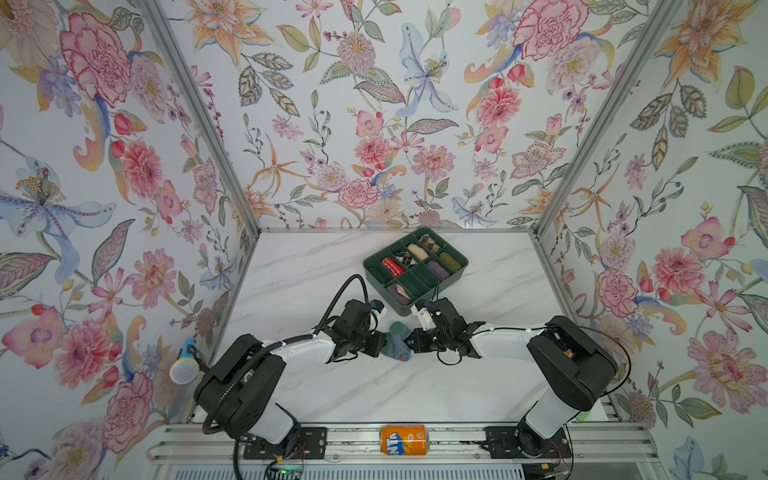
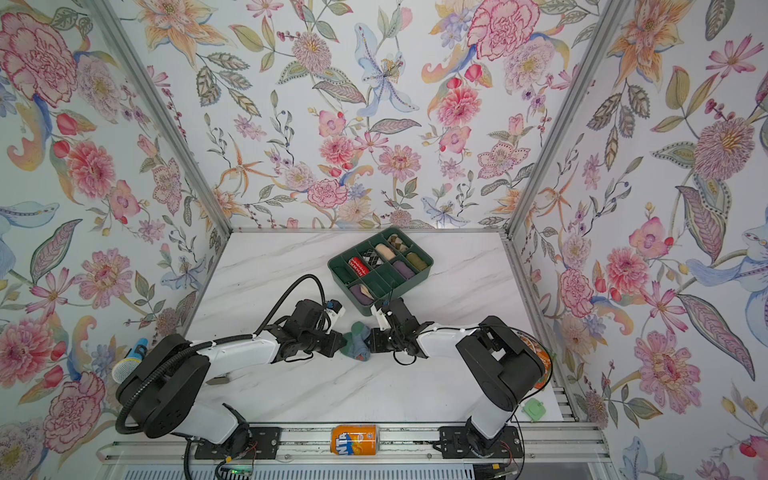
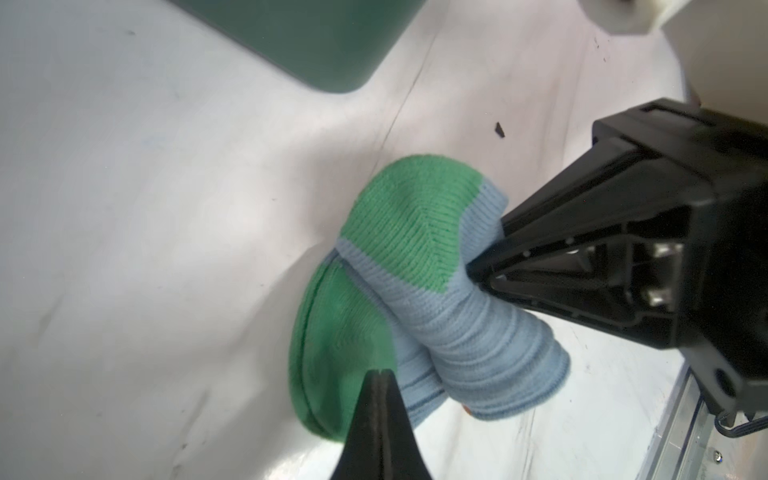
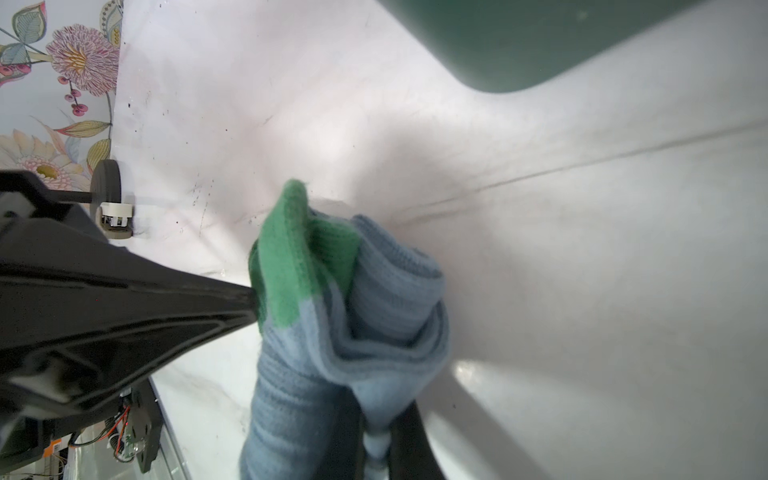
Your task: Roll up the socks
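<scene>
Half-rolled socks (image 1: 397,345): left gripper (image 3: 380,374) pinches the green toe, right gripper (image 4: 376,434) pinches blue fabric, seemingly to hold the roll tight

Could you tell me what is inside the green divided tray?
Rolled socks: a red patterned roll, a beige roll and a purple roll, among others, in the tray's compartments. The right arm's wrist hides part of its near edge.
</scene>
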Robot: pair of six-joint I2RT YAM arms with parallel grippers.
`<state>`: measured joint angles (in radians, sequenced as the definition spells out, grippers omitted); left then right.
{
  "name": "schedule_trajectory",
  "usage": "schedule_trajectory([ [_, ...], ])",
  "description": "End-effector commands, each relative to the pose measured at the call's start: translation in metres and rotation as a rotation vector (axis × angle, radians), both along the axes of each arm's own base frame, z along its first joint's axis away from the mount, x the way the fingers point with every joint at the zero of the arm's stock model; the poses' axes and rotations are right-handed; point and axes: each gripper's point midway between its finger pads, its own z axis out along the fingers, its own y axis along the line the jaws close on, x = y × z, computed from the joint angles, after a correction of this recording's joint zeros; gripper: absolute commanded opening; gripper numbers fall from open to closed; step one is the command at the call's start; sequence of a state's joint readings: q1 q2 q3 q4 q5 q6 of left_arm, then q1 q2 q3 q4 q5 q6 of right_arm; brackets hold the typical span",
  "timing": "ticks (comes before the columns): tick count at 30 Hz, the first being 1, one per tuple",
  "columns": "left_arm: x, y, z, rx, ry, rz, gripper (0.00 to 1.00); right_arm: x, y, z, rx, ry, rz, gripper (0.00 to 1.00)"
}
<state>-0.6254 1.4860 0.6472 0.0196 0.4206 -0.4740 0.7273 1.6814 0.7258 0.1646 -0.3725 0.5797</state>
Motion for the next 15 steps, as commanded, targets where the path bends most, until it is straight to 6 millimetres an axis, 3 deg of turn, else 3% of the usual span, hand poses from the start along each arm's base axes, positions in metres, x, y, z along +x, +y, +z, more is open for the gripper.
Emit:
schedule_trajectory([
  [1, 0.008, 0.006, 0.016, 0.021, -0.048, 0.014, 0.02, -0.017, -0.024, -0.030, -0.152, 0.069, -0.005, 0.00],
  [8, 0.017, -0.023, 0.048, -0.078, -0.104, -0.021, 0.02, -0.018, -0.020, -0.028, -0.153, 0.070, 0.003, 0.00],
  [15, 0.007, -0.057, 0.044, -0.107, -0.088, -0.090, 0.01, -0.017, -0.019, -0.025, -0.152, 0.068, 0.002, 0.00],
])
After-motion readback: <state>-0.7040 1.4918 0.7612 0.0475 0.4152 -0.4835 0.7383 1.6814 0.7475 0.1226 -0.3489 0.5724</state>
